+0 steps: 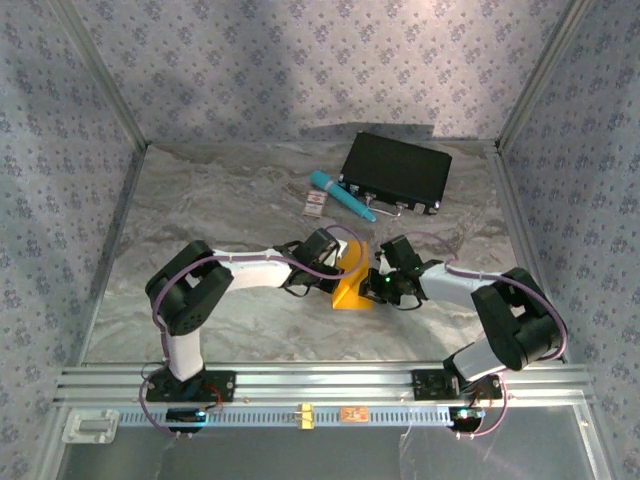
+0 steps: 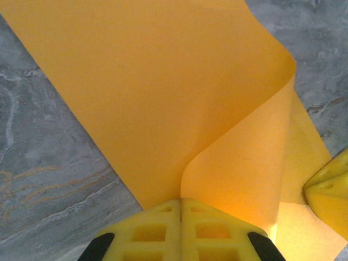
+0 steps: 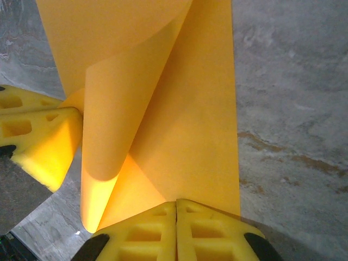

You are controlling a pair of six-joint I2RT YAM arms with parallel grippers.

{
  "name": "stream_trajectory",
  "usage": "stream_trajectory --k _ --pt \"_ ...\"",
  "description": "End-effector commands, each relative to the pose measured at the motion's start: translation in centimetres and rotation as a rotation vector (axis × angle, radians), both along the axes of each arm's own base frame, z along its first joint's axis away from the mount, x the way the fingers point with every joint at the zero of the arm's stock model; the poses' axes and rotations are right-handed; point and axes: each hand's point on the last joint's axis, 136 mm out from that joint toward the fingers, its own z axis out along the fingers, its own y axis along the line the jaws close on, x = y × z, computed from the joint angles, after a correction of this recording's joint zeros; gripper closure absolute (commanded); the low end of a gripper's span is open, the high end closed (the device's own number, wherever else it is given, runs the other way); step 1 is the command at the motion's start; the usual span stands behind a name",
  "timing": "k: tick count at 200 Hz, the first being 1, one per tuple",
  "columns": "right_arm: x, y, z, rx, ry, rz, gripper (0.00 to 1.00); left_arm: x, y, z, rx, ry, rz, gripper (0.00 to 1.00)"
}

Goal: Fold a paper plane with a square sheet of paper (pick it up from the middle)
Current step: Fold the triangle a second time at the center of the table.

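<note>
You find the thin orange-yellow square sheet of paper (image 1: pixel 352 288) near the middle of the grey marbled table (image 1: pixel 200 200), between the two arms. It is not flat: in the left wrist view the sheet (image 2: pixel 163 98) bends over itself in a soft curl without a sharp crease, and the right wrist view shows the same rolled flap (image 3: pixel 179 109).

The left gripper (image 1: pixel 342 268) comes from the left. Its yellow fingers are pressed together (image 2: pixel 180 202) and pinch one edge of the paper. The right gripper (image 1: pixel 374 280) comes from the right, very near the left one. Its jaws are also closed (image 3: pixel 176 204), with the paper caught between them.

Farther away you see a teal cylindrical pen (image 1: pixel 342 195). A small white-and-red card (image 1: pixel 316 206) lies just to its left, and a black rectangular case (image 1: pixel 395 172) lies to its right, at the far side.
</note>
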Motion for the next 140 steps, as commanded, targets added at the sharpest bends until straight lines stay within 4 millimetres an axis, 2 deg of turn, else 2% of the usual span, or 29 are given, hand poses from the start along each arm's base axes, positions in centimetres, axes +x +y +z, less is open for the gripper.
stream_trajectory --k 1,35,60,101,140 --pt "-0.5 -1.0 0.0 -0.036 0.003 -0.002 0.90 -0.3 0.2 -0.9 0.023 0.030 -0.023 1.00" --pt "-0.1 -1.2 1.2 -0.003 -0.034 -0.020 0.87 -0.5 0.0 -0.8 0.006 0.054 -0.005 1.00" --pt "-0.5 -0.2 1.8 0.068 -0.041 -0.009 0.87 -0.7 -0.2 -1.0 -0.003 0.072 0.012 1.00" --pt "-1.6 0.1 0.3 0.036 0.021 0.005 0.91 -0.9 -0.5 -0.7 -0.009 0.078 0.031 1.00" --pt "-2.2 -1.6 -1.3 -0.043 0.063 -0.014 0.92 -1.4 -0.8 -0.5 -0.002 0.082 0.041 1.00"
